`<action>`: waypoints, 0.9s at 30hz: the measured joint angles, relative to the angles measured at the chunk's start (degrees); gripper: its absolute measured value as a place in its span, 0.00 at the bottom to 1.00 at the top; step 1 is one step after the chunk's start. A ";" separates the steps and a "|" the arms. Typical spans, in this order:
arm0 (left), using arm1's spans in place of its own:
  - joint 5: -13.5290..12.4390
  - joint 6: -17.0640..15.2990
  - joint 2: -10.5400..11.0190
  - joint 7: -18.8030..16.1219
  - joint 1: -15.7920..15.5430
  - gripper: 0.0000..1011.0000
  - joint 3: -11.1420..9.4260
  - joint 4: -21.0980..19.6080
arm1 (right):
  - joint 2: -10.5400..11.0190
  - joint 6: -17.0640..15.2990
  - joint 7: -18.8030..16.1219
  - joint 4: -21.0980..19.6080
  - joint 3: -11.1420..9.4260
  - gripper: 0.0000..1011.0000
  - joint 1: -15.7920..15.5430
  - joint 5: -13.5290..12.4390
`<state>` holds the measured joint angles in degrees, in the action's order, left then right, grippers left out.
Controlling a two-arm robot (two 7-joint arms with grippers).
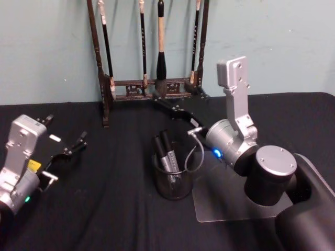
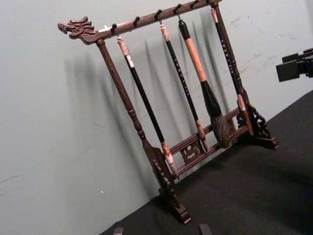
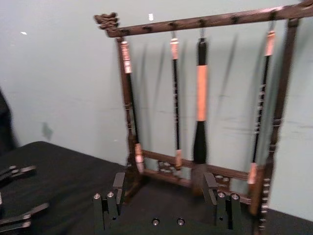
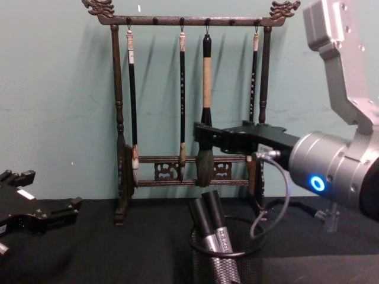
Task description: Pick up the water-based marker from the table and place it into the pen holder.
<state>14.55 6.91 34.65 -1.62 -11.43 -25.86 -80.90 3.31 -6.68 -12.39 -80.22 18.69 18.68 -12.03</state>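
Observation:
The pen holder [image 1: 172, 192], a black wire-mesh cup [image 4: 251, 267], stands on the black table [image 1: 104, 209] in front of me. Two black markers with silver barrels [image 1: 166, 154] [image 4: 216, 236] lean inside it, and I cannot tell which is the water-based marker. My right gripper [image 1: 178, 102] [image 4: 222, 137] hangs above and behind the holder, toward the brush rack. It is open, with nothing between its fingers [image 3: 119, 182]. My left gripper [image 1: 65, 133] [image 4: 44, 192] sits open and empty at the table's left.
A tall dark wooden brush rack [image 1: 152, 89] [image 2: 161, 161] [image 3: 200, 171] [image 4: 189, 171] with several hanging brushes stands at the back against the pale wall. A clear flat sheet [image 1: 225, 206] lies on the cloth under my right arm.

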 joint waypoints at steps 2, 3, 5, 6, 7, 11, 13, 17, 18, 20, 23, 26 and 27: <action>0.00 0.00 0.00 0.00 0.00 0.99 0.00 0.00 | 0.19 0.31 0.59 0.30 -0.22 0.99 0.24 0.35; 0.00 0.00 0.00 0.00 0.00 0.99 0.00 0.00 | 0.38 0.52 1.13 0.62 -0.50 0.99 0.46 0.72; 0.00 0.00 0.00 0.00 0.00 0.99 0.00 0.00 | 0.60 0.70 1.63 1.11 -0.87 0.99 0.74 1.14; 0.00 0.00 0.00 0.00 0.00 0.99 0.00 0.00 | 0.81 0.81 2.14 1.77 -1.28 0.99 1.01 1.49; 0.00 0.00 0.00 0.00 0.00 0.99 0.00 0.00 | 0.81 0.81 2.14 1.77 -1.28 0.99 1.01 1.49; 0.00 0.00 0.00 0.00 0.00 0.99 0.00 0.00 | 1.55 1.15 3.75 4.44 -2.90 0.99 1.78 2.71; 0.00 0.00 0.00 0.00 0.00 0.99 0.00 0.00 | 1.77 1.22 4.20 5.27 -3.39 0.99 1.93 3.12; 0.00 0.00 0.00 0.00 0.00 0.99 0.00 0.00 | 2.38 1.34 5.38 8.24 -4.59 0.99 2.07 4.61; 0.00 0.00 0.00 0.00 0.00 0.99 0.00 0.00 | 2.61 1.34 5.61 9.22 -4.92 0.99 2.02 5.03; 0.00 0.00 0.00 0.00 0.00 0.99 0.00 0.00 | 2.81 1.31 5.80 10.07 -5.23 0.99 1.86 5.44; 0.00 0.00 0.00 0.00 0.00 0.99 0.00 0.00 | 3.06 0.75 6.08 11.62 -6.01 0.99 1.13 6.20; 0.00 0.00 0.00 0.00 0.00 0.99 0.00 0.00 | 2.97 0.14 6.15 12.10 -6.58 0.99 0.73 6.41; 0.00 0.00 0.00 0.00 0.00 0.99 0.00 0.00 | 2.91 -0.04 6.18 12.19 -6.73 0.99 0.65 6.44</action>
<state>14.55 6.91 34.65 -1.62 -11.43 -25.86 -80.90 6.21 -6.71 -6.21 -68.03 11.96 19.33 -5.59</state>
